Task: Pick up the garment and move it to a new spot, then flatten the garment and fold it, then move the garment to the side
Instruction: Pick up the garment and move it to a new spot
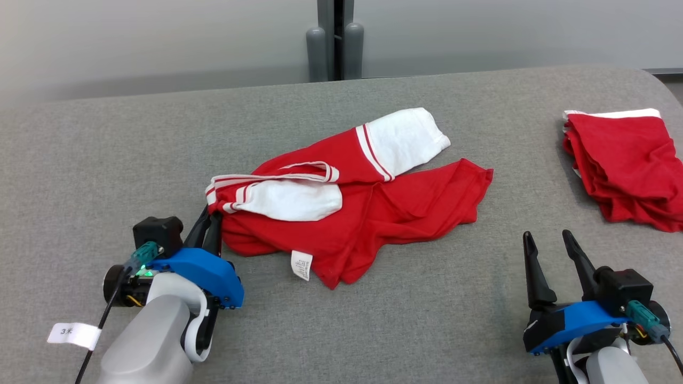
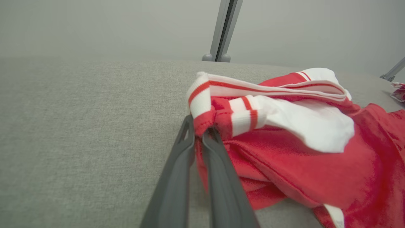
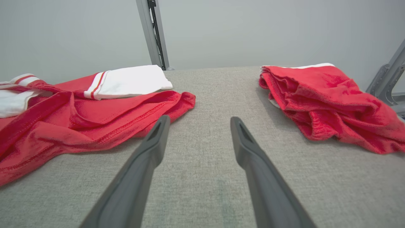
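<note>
Left end effector (image 1: 209, 217) clamped the striped edge of the red-and-white garment (image 1: 384, 208) on the grey bench (image 1: 96, 160). Right end effector (image 1: 547, 238) sat open and empty, apart from it.

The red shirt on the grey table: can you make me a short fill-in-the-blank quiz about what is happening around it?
1. The crumpled garment is red with ____ sleeves.
2. The left gripper has its fingers pinched shut on that garment's edge; the right gripper, fingers open, holds ____.
3. A second red garment lies on the robot's ____ side of the table.
4. The table is covered in ____ fabric.
Missing words: white; nothing; right; grey.
</note>
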